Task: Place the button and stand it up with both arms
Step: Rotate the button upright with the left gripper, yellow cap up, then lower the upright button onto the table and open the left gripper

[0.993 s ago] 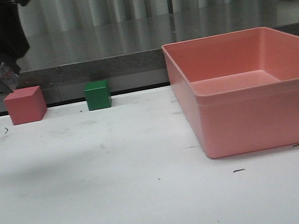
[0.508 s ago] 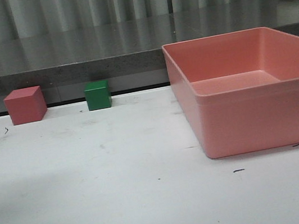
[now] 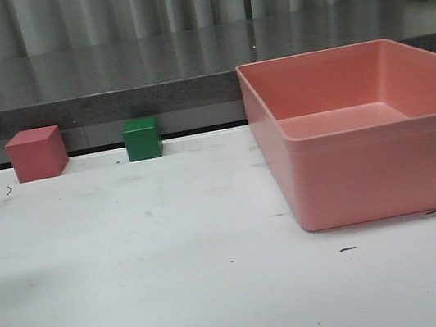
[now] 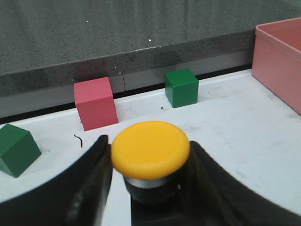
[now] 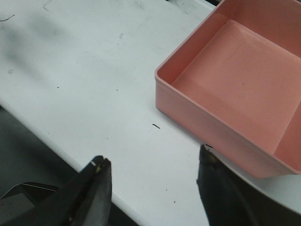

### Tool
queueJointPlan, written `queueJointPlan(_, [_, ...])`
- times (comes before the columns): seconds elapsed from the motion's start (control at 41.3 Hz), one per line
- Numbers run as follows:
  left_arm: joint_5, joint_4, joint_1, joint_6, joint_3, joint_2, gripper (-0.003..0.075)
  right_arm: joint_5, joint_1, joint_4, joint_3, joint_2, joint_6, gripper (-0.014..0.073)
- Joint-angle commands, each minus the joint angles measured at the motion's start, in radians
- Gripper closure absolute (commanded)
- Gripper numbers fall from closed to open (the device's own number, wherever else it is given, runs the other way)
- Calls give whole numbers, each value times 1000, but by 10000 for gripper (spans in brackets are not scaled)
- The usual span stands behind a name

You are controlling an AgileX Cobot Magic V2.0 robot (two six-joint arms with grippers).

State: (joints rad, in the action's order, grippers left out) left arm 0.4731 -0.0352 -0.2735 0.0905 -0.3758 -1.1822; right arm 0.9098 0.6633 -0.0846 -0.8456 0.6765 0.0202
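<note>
Table (image 3: 174,253): white top, scuffed with small dark marks; I see a grey stone ledge running along its far edge.
Pink bin (image 3: 381,146): open box on the right half of the table, reaching toward the right edge; its floor shows flat and empty in my right wrist view.
Right gripper (image 5: 153,188): fingers spread wide with nothing between them; I read it as hovering over the near part of the table, beside a corner of the bin.
Left gripper (image 4: 150,188): clamped on the button, a finger on each side of its black body; out of my front view.
Pink cube (image 3: 36,153): far-left, against the far edge.
Green cube (image 3: 142,138): far edge, just right of the pink cube, apart from it.
Second green cube (image 4: 16,148): at the left edge, nearer than the pink one.
Button (image 4: 150,150): yellow dome cap up, held in the left gripper over the table's left side.
</note>
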Motion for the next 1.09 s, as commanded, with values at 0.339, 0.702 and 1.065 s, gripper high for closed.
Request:
queueJointPlan(0.339, [429, -3, 3, -4, -20, -261, 589, -57, -5, -4, -25, -2, -11, 158])
queueJointPlan(0.702, [639, -3, 3, -16, -20, -418, 589, -57, -5, -4, -25, -2, -11, 158])
queueJointPlan(1.065, [784, -3, 3, -53, -28, -551, 589, -57, -5, -4, -25, -2, -11, 158])
